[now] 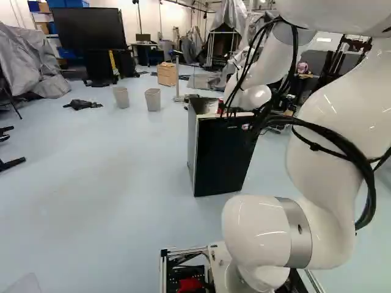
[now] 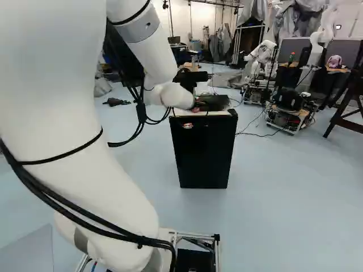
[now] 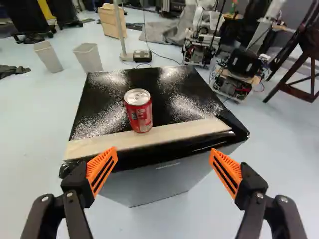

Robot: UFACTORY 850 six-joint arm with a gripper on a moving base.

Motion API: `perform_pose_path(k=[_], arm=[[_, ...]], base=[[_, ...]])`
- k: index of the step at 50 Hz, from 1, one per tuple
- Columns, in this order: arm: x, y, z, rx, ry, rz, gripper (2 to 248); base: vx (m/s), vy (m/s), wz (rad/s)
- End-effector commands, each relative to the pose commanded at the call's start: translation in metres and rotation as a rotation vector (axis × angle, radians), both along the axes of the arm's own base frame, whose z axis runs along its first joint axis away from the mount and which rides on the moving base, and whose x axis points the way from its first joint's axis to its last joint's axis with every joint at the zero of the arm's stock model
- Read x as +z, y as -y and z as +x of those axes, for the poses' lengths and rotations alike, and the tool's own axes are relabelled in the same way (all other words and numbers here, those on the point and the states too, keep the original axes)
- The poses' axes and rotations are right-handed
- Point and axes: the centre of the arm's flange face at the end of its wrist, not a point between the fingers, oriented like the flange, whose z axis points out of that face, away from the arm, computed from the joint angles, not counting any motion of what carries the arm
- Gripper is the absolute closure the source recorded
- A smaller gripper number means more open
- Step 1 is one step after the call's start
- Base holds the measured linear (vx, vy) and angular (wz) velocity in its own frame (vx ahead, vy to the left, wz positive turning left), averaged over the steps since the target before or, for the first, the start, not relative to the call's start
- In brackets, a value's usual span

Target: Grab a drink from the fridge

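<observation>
On the pale floor sits a black fridge, two bins beyond. Up top stands a shiny red can — the orange-padded fingers are wide apart.

A smooth, shiny metal can stands ahead of the gripper, on a strip of pale, matt wood. Under both, the top of the fridge gleams glossy black, its surface pebbled by glare. Closer in, ribbed pads with a dull, rubbery look line the gripper's matt black fingers. Well beyond the gripper, matt bins that look like plastic, a box of light wood and rumpled grey cloth dot a smooth floor with a soft sheen.
</observation>
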Motion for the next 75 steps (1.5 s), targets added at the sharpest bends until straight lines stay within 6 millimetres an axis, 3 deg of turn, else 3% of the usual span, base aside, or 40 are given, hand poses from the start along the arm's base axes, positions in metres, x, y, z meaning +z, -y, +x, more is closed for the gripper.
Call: perform_pose_path(k=[11, 29, 51, 75], arm=[[0.006, -0.006, 0.003, 0.088, 0.075, -0.066, 3], [0.0, -0.014, 0.01, 0.216, 0.169, -0.135, 3], [-0.022, -0.014, 0.014, 0.223, 0.145, -0.121, 3], [-0.05, -0.008, 0.042, 0.223, 0.104, -0.105, 3]], base=[[0.0, 0.0, 0.0], [0.0, 0.0, 0.0], [0.0, 0.0, 0.0], [0.0, 0.0, 0.0]])
